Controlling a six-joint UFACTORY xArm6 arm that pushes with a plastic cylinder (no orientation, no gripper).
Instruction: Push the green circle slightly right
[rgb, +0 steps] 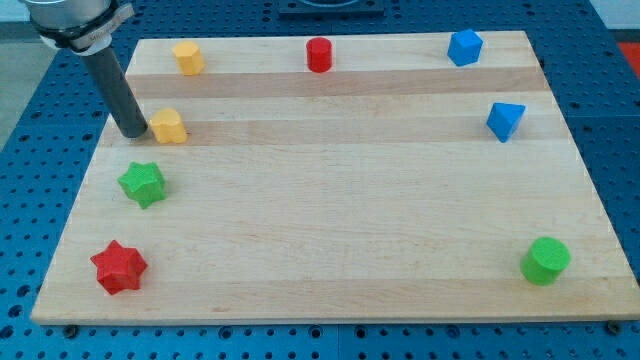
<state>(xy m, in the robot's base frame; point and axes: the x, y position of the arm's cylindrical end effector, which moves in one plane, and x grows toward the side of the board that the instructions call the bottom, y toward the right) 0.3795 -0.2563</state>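
One long diagonal separates my tip from the green circle

One block matters for this task: the green circle (545, 260), a short round cylinder sitting upright near the view's bottom right corner of the wooden board (340, 200). It stands close to the board's right edge and to its bottom edge, so there is little board left on its right. That fits a slight push, but too strong a shove could send it off the edge, in my judgement.

My tip (131, 133) is at the opposite side, near the view's upper left, touching or just beside the left face of a yellow block (168, 126). As a bare rod it grips nothing; it only rests against, or next to, that yellow block. From my tip the green circle lies far toward the view's right and bottom. To push it right I would need to arrive on its left side.

Around the circle nothing crowds it. The nearest neighbour, a blue block (505, 120), is well apart toward the top, with a second blue block (464, 46) at the upper right corner. A red cylinder (318, 54) and another yellow block (187, 57) sit along the top edge. A green star (142, 184) and a red star (119, 266) lie below my tip on the left; a diagonal route through the open middle should pass above and right of them.
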